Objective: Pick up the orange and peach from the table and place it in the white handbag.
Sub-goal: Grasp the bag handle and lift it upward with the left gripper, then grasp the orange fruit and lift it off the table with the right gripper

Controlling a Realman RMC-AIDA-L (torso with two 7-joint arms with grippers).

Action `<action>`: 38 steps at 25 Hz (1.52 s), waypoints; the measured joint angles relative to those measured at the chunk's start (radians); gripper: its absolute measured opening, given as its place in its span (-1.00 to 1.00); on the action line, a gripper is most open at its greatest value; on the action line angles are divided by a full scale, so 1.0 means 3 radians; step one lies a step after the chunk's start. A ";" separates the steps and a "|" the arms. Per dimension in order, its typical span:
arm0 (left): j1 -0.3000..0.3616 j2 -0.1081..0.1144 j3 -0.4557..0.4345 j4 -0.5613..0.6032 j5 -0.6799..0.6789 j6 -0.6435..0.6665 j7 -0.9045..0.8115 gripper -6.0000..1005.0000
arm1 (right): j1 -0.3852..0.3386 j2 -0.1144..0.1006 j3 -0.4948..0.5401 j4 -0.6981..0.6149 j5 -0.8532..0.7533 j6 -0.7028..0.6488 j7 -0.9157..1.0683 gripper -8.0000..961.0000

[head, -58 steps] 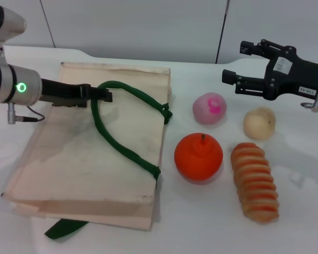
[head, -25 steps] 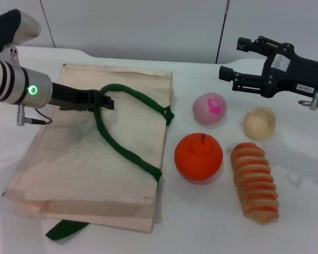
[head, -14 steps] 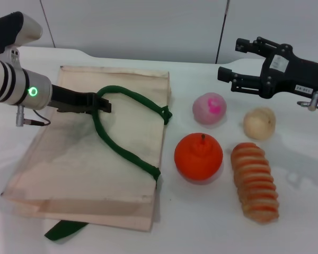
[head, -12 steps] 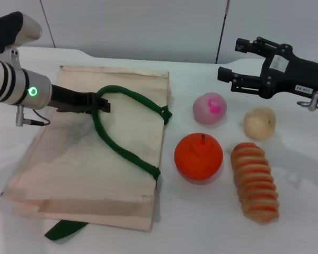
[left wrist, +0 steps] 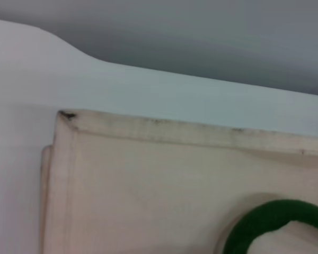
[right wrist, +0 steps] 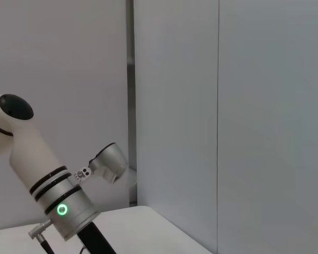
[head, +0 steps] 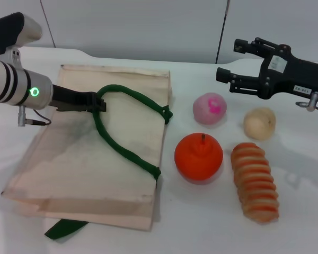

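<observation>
The white handbag point(head: 79, 159) lies flat on the table's left half, cream fabric with a dark green strap handle point(head: 122, 132). My left gripper point(head: 99, 103) is closing on the top of that handle loop, which still lies on the bag. The bag's far corner and the green loop point(left wrist: 270, 222) show in the left wrist view. The orange point(head: 198, 156) sits right of the bag. The peach point(head: 209, 108), pink with a magenta blotch, sits behind it. My right gripper point(head: 229, 62) is open in the air behind and above the peach.
A pale beige round fruit point(head: 259, 123) sits right of the peach. A ridged orange-tan bread loaf point(head: 255, 181) lies right of the orange. A second green strap end point(head: 63, 228) sticks out under the bag's near edge. The right wrist view shows my left arm point(right wrist: 53, 196) and grey wall.
My left gripper moved down slightly while closing on the handle. My right gripper drifted a little left and up. The fruits have not moved.
</observation>
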 joint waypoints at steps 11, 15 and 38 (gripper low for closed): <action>-0.0012 0.0005 0.0000 -0.0037 0.0025 0.0129 0.0018 -0.63 | 0.0007 0.0000 -0.0011 0.0015 0.0000 -0.0002 0.0000 0.77; -0.0007 -0.0003 -0.0007 -0.0038 0.0010 0.0151 0.0066 -0.71 | 0.0011 0.0000 -0.0010 0.0035 0.0000 -0.0003 0.0000 0.77; 0.0607 0.0156 -0.0046 0.0154 -0.2203 -0.0986 0.1437 -0.73 | -0.0106 -0.0027 -0.0030 -0.0108 -0.0078 -0.0322 -0.0003 0.76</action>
